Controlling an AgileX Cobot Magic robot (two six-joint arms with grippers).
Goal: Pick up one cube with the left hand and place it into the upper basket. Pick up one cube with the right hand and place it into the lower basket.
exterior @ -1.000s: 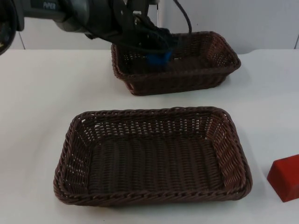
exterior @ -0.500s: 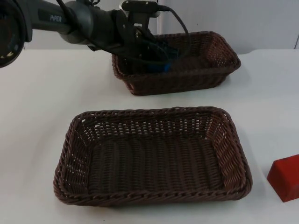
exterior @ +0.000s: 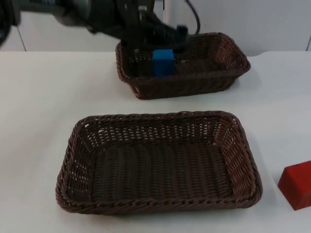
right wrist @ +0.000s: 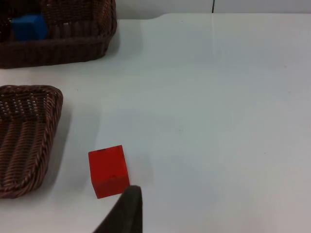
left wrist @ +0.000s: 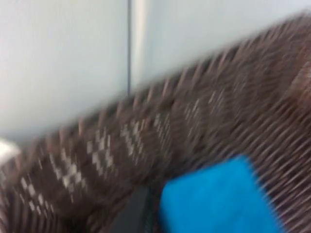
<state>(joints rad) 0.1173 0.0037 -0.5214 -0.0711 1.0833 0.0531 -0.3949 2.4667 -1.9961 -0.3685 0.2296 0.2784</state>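
Note:
A blue cube (exterior: 164,61) lies inside the upper basket (exterior: 228,46), near its left half; it is also in the left wrist view (left wrist: 218,201) and the right wrist view (right wrist: 30,26). My left gripper (exterior: 176,35) hovers, blurred by motion, just above and behind the cube, open and holding nothing. One dark fingertip (left wrist: 133,216) stands beside the cube. A red cube (exterior: 296,184) rests on the table right of the lower basket (exterior: 68,165). My right gripper (right wrist: 127,208) waits close in front of the red cube (right wrist: 108,171).
The lower basket (right wrist: 29,141) holds nothing. The grey partition wall (exterior: 252,19) stands right behind the upper basket. White table top (exterior: 39,97) stretches to the left of both baskets.
The left gripper has let go of the blue cube and risen away from it. The cube now sits in plain sight in the upper basket. The red cube has not moved.

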